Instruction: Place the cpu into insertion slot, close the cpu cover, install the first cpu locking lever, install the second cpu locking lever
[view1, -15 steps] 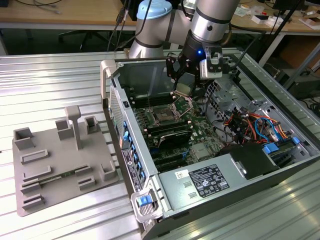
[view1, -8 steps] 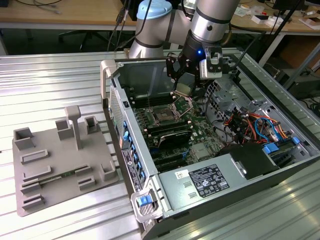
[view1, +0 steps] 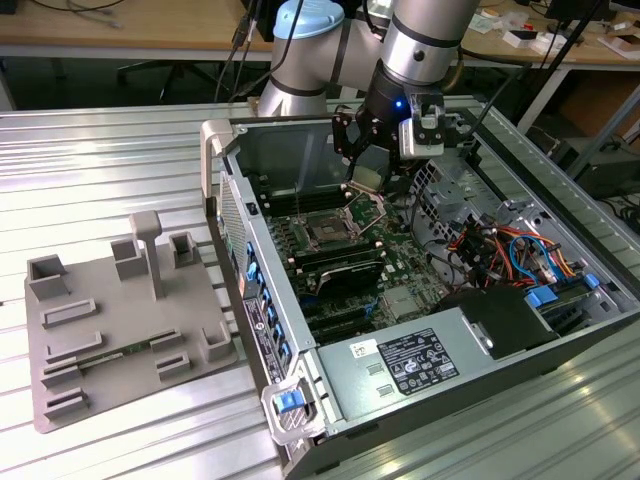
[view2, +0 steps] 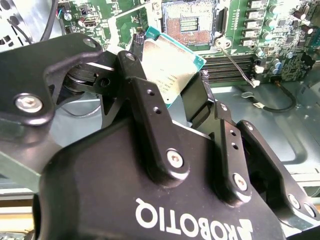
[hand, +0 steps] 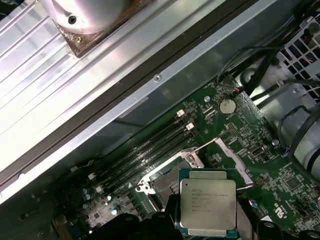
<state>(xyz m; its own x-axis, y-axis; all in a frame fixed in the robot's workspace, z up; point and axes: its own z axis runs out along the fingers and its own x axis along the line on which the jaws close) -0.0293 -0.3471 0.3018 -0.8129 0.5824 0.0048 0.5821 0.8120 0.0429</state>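
My gripper (view1: 365, 172) hangs inside the open computer case, shut on the cpu (view1: 366, 181), a small square chip with a silvery top. Both wrist views show the chip pinched by its edges between black fingers (view2: 145, 95): cpu (view2: 167, 65), cpu (hand: 207, 200). The chip sits above and slightly to the exterior view's right of the insertion slot (view1: 328, 232), a square black socket on the green board. The slot lies bare (view2: 187, 22), partly hidden behind the chip (hand: 165, 182). The cpu cover (hand: 232, 162), a thin silver frame, stands raised beside the slot (view1: 366, 212).
Long black memory slots (view1: 340, 268) run beside the socket. A grey power supply box (view1: 410, 360) fills the case's near end, and coloured cables (view1: 505, 250) bunch at the exterior view's right. A grey fixture plate (view1: 120, 320) lies on the ribbed table outside the case.
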